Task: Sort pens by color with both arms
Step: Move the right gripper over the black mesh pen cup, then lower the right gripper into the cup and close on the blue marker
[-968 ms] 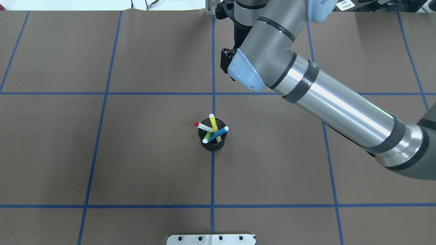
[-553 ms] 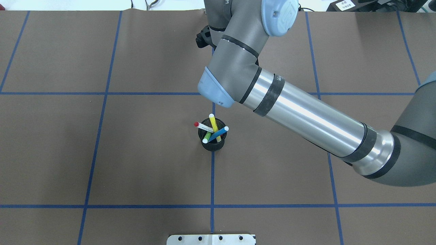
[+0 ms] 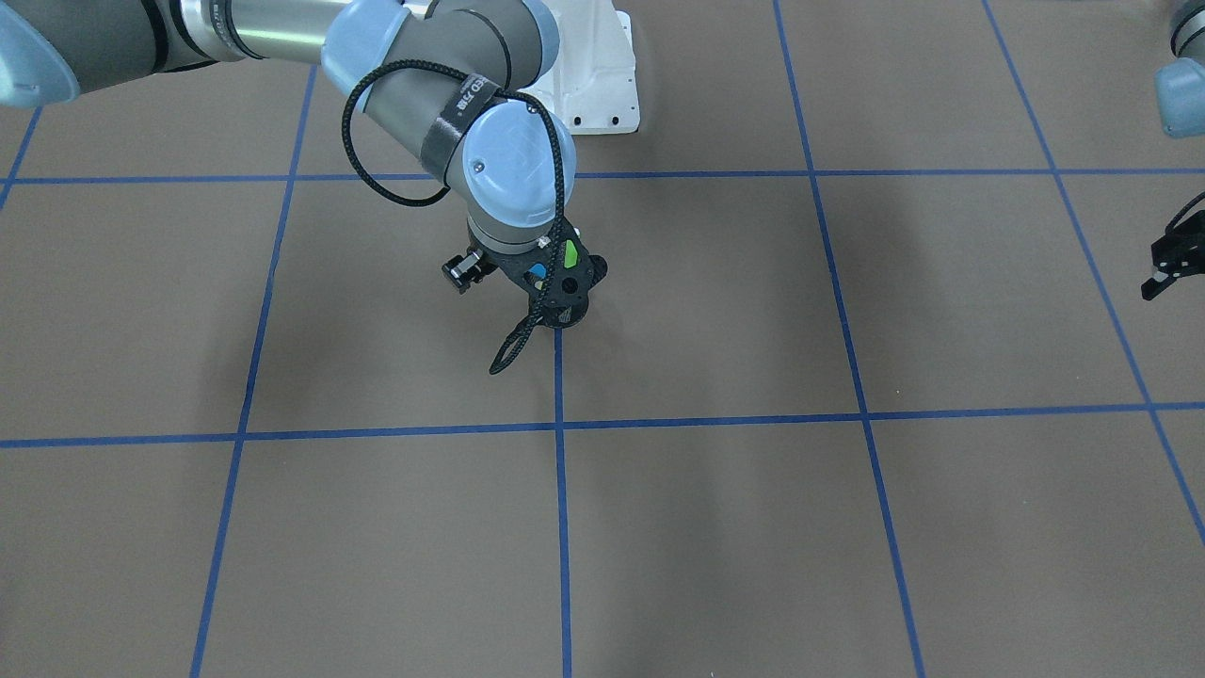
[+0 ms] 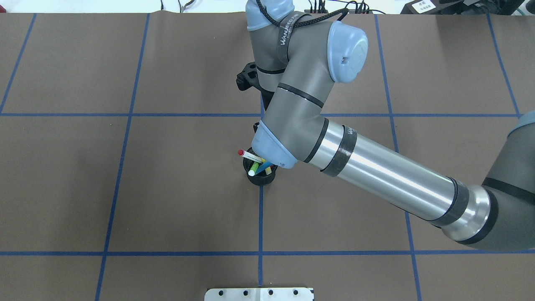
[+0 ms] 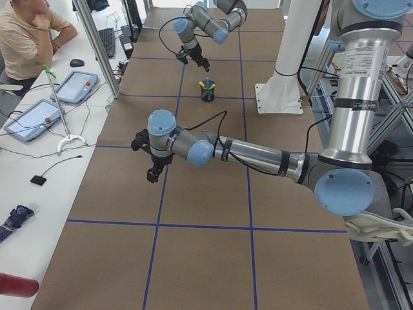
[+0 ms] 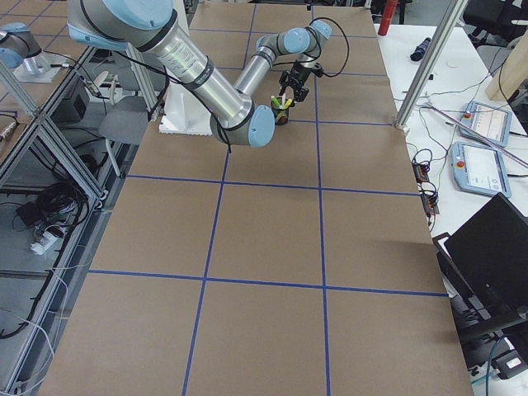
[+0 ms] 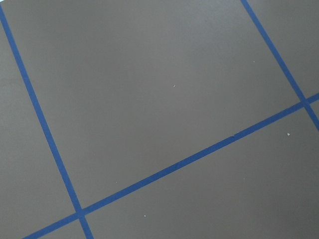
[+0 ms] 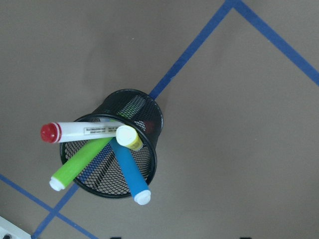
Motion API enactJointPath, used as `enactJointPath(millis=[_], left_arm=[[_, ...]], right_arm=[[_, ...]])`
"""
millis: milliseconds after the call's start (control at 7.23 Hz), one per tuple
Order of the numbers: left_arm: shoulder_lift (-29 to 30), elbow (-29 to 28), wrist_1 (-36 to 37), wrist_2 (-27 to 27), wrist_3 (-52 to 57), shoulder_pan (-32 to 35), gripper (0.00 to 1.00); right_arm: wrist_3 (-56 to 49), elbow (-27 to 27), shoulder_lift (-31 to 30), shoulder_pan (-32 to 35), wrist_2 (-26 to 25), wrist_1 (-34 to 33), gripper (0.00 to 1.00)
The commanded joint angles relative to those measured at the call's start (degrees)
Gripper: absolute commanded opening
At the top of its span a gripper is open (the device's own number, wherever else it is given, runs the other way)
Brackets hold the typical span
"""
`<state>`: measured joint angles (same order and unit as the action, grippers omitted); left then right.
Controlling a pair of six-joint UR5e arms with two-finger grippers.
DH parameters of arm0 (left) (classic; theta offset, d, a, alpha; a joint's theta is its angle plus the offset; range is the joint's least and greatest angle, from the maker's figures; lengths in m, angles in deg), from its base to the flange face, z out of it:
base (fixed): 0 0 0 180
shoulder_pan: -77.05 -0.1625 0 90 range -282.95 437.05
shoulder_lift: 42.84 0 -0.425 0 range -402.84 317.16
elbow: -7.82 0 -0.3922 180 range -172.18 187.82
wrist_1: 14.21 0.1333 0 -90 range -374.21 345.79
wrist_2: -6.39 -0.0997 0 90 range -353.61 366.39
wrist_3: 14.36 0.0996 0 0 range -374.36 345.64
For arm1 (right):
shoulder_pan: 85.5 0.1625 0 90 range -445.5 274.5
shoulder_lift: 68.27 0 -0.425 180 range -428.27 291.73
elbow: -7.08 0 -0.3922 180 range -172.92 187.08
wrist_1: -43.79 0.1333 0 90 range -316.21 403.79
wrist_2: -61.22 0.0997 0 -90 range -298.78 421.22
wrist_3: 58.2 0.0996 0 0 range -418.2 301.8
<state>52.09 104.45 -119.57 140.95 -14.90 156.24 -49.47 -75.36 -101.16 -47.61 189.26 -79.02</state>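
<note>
Four pens lean in the black mesh cup at the centre of the bench, directly under the right gripper. Its jaws stand wide, holding nothing. The left gripper hovers at the front view's right edge; I cannot tell how its jaws stand.

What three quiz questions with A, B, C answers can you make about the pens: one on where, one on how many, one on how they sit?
1. Where does the black mesh cup stand?
A. on a blue tape line
B. on a white box
C. on a chair

2. How many pens are in it?
A. two
B. four
C. six

3. How do the pens sit?
A. leaning in the cup
B. lying flat on the table
C. snapped in half

Answers: 1 A, the line runs under the cup. 2 B, there are a green, a blue, a yellow and a white one with a red end. 3 A, all four tilt against its rim.
</note>
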Motion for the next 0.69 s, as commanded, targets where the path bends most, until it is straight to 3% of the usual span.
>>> enactJointPath(millis=[0, 277, 553], left_arm=[[0.1, 0.2, 0.0, 0.0, 0.0, 0.1, 1.00], [0.0, 0.3, 0.0, 0.0, 0.0, 0.0, 1.00], [0.0, 0.4, 0.0, 0.0, 0.0, 0.0, 1.00]], right_arm=[[0.6, 0.4, -2.0, -1.7, 1.7, 4.2, 0.79], [1.4, 1.8, -0.9, -2.0, 1.6, 4.4, 0.55], [1.2, 3.5, -0.2, -2.3, 1.2, 4.4, 0.49]])
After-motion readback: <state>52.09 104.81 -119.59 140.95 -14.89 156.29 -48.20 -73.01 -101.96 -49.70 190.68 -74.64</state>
